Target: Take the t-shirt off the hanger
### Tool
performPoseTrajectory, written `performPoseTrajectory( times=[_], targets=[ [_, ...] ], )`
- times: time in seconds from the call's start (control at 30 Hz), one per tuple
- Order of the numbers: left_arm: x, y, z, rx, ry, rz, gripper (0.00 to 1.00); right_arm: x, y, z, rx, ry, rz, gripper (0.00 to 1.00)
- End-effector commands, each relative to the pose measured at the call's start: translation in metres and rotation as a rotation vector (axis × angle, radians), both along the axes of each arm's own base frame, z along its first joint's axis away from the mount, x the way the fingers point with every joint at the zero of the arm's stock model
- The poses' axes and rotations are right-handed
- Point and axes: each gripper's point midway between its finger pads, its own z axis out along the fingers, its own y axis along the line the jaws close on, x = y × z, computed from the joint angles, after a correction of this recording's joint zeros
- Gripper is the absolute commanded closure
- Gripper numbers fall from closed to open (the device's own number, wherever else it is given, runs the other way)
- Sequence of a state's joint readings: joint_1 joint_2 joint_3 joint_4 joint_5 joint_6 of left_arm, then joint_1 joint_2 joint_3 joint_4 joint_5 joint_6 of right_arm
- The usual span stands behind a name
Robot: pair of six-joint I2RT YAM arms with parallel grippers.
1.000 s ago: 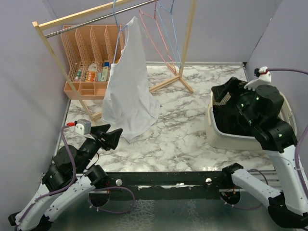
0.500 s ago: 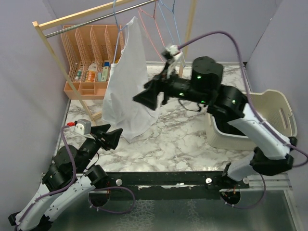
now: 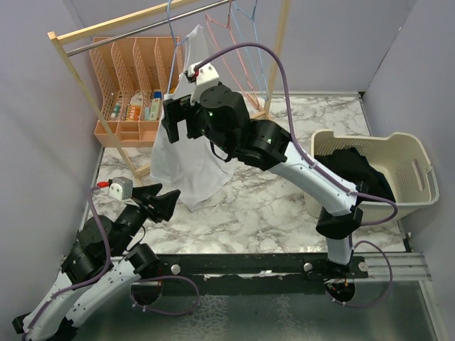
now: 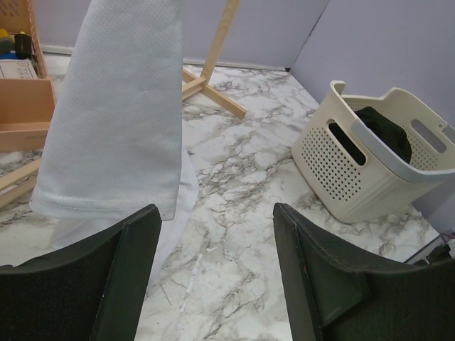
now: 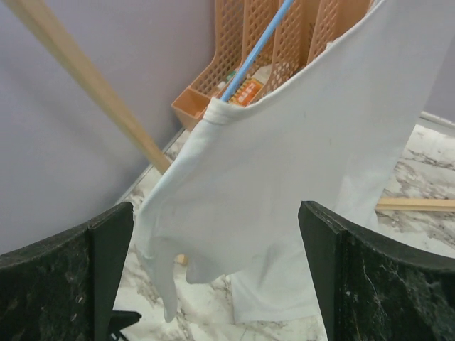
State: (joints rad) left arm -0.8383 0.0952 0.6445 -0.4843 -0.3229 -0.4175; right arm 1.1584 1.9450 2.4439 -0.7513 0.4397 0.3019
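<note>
A white t-shirt (image 3: 186, 160) hangs on a blue hanger (image 3: 170, 21) from the metal rail of a wooden rack (image 3: 106, 32), its hem resting on the marble table. It also shows in the left wrist view (image 4: 114, 121) and in the right wrist view (image 5: 284, 185), where the blue hanger arm (image 5: 252, 53) enters the sleeve. My right gripper (image 3: 173, 121) is open, stretched across the table, right up at the shirt's upper part. My left gripper (image 3: 162, 201) is open and empty, low beside the shirt's hem.
An orange organiser (image 3: 131, 85) with small bottles stands behind the shirt at the back left. Pink and blue empty hangers (image 3: 238, 42) hang further right on the rail. A cream laundry basket (image 3: 370, 167) with dark clothes stands at the right.
My right arm has swung from the basket at the right across the table to the shirt's upper part. The left arm has not moved.
</note>
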Motion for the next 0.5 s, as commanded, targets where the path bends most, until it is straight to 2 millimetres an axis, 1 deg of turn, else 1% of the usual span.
performPoseTrajectory(
  times=[0.0,0.23,0.47],
  targets=[
    [-0.001,0.003,0.009,-0.026,-0.018,0.007,0.33,0.015,-0.011,0.039,0.120,-0.080,-0.121,0.03],
    [-0.002,0.004,0.009,-0.030,-0.022,0.005,0.33,0.023,0.008,0.031,0.135,-0.086,-0.116,0.05],
    [-0.002,0.004,0.009,-0.031,-0.022,0.009,0.33,0.033,0.029,0.020,0.144,-0.096,-0.120,0.15]
  ],
)
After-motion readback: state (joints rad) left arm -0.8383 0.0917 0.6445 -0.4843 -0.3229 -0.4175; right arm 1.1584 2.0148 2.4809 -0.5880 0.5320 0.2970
